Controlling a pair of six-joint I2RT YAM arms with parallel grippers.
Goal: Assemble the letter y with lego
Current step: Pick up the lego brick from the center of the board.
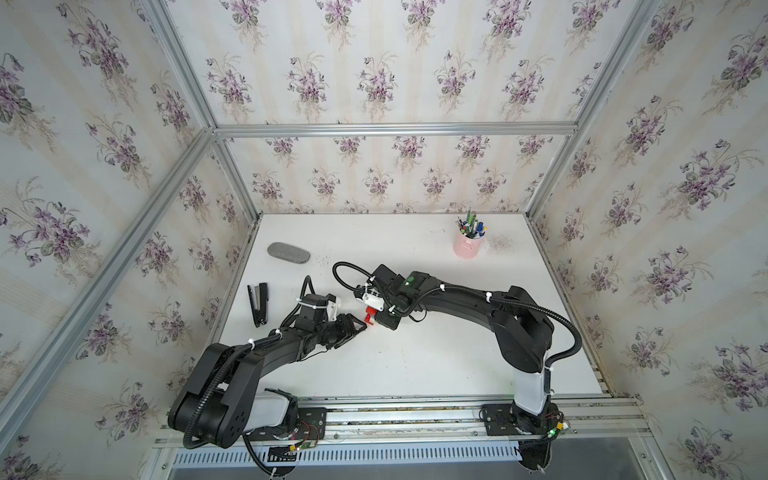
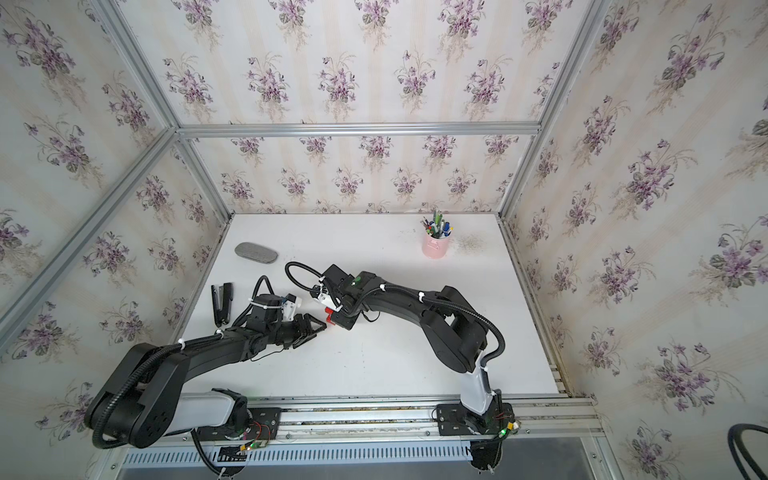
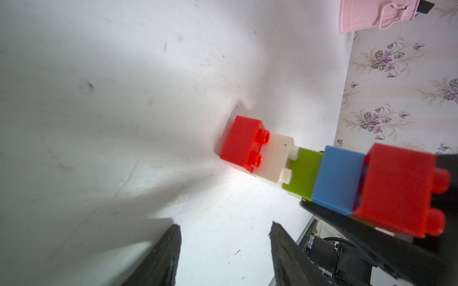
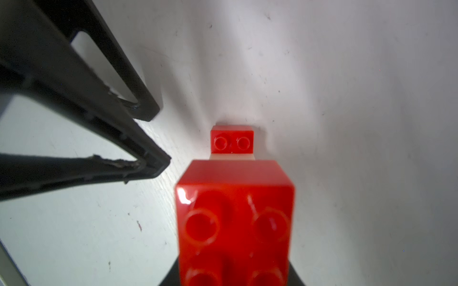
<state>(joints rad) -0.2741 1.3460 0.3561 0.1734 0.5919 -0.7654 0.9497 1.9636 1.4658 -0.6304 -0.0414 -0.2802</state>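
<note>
Where the two arms rise from the front rail (image 1: 415, 409) and lean inward over the white tabletop (image 1: 436, 357), their ends meet near its middle. The left gripper (image 1: 357, 332) lies low. Its fingers (image 3: 162, 257) are apart with nothing between them, and the tips are just beside the letter y (image 3: 307, 170) without touching it. The right gripper (image 1: 377, 322) faces it from the other side, its fingers clamped on the upper end of the letter y. One black finger (image 3: 327, 219) shows under the blue bar (image 3: 339, 178).

In the left wrist view the joined pieces run in a line. A red brick (image 3: 396, 190) is nearest the grip, then come the blue bar, a lime-green brick (image 3: 303, 170) and a white brick (image 3: 273, 158). A second red brick (image 3: 241, 143) ends the line and appears to sit against the tabletop. Both top views show only a small bit of the letter y (image 2: 329, 314) between the two grippers.

Farther back on the left lies a black stapler (image 1: 257, 303), with a grey oval case (image 1: 289, 252) beyond it. At the far right stands a pink pen cup (image 1: 468, 246).
</note>
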